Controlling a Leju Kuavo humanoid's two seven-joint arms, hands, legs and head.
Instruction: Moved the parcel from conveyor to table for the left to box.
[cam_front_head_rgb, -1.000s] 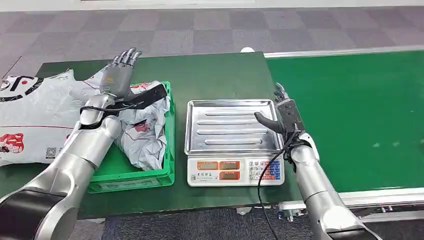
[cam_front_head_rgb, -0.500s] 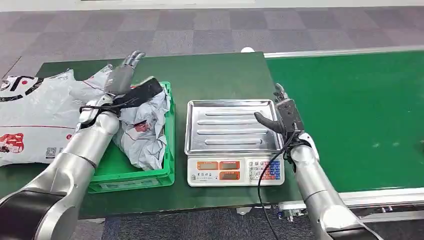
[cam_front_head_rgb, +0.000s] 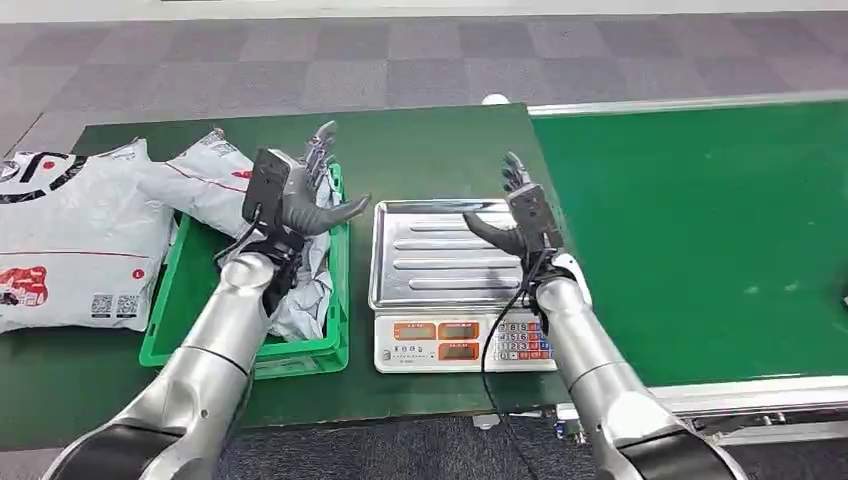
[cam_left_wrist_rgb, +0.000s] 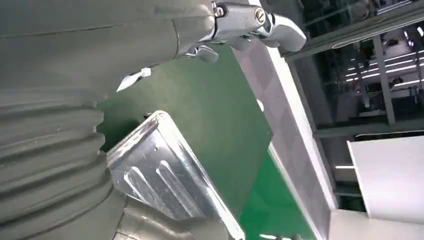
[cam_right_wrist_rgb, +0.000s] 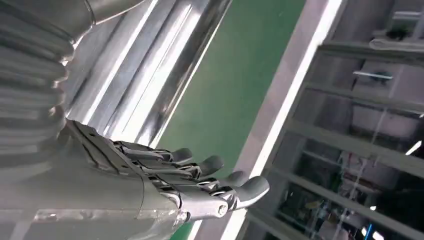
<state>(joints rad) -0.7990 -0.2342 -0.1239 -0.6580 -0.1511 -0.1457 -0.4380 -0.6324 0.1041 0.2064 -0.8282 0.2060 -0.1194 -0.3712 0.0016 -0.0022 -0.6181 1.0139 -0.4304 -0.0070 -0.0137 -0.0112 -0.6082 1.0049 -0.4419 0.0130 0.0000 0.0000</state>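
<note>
A crumpled grey-white parcel (cam_front_head_rgb: 312, 282) lies in the green crate (cam_front_head_rgb: 250, 357) on the dark green table. My left hand (cam_front_head_rgb: 300, 195) is raised upright over the crate's far right corner, fingers spread and thumb out toward the scale, holding nothing. My right hand (cam_front_head_rgb: 522, 215) is also upright and empty above the right part of the scale's steel tray (cam_front_head_rgb: 440, 262). In the left wrist view the fingers (cam_left_wrist_rgb: 240, 25) are extended above the tray (cam_left_wrist_rgb: 165, 172). The right wrist view shows straight fingers (cam_right_wrist_rgb: 200, 175) reaching past the tray (cam_right_wrist_rgb: 145, 70).
A second grey parcel (cam_front_head_rgb: 205, 178) lies at the crate's far left corner, and a large white printed bag (cam_front_head_rgb: 70, 235) covers the table's left side. The scale's keypad front (cam_front_head_rgb: 460, 342) faces me. The green conveyor (cam_front_head_rgb: 700, 240) runs along the right.
My left arm drew back from across the crate and the hand turned upright near the crate's right side. My right hand rose and shifted left over the tray.
</note>
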